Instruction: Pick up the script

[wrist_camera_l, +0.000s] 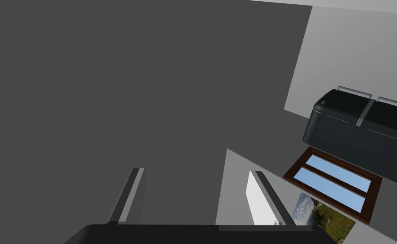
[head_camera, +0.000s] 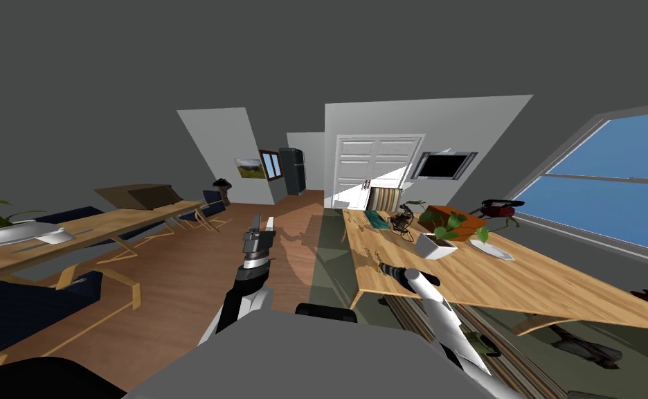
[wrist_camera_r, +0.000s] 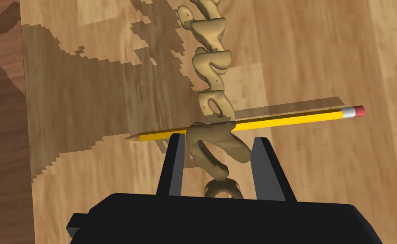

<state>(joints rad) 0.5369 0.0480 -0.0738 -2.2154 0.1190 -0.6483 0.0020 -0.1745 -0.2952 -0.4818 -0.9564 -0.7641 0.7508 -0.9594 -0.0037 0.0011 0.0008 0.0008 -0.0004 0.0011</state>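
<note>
The script (wrist_camera_r: 212,80) is a tan, cursive, word-shaped piece lying flat on the wooden table (wrist_camera_r: 329,55), close to its edge. A yellow pencil (wrist_camera_r: 286,120) with a pink eraser lies crosswise under it. My right gripper (wrist_camera_r: 219,139) straddles the script's near end, and both fingers press its sides. In the head view the right gripper (head_camera: 387,267) is low over the table's near left corner, with the script (head_camera: 365,251) just beyond it. My left gripper (head_camera: 262,224) is raised over the floor to the left of the table, its fingers (wrist_camera_l: 130,197) open and holding nothing.
Farther along the table (head_camera: 523,277) stand a white planter (head_camera: 435,244), a plate (head_camera: 493,251), a teal object (head_camera: 376,220) and dark clutter. A second long table (head_camera: 73,232) with a potted plant runs along the left, with dark blue seats (head_camera: 32,298) beside it.
</note>
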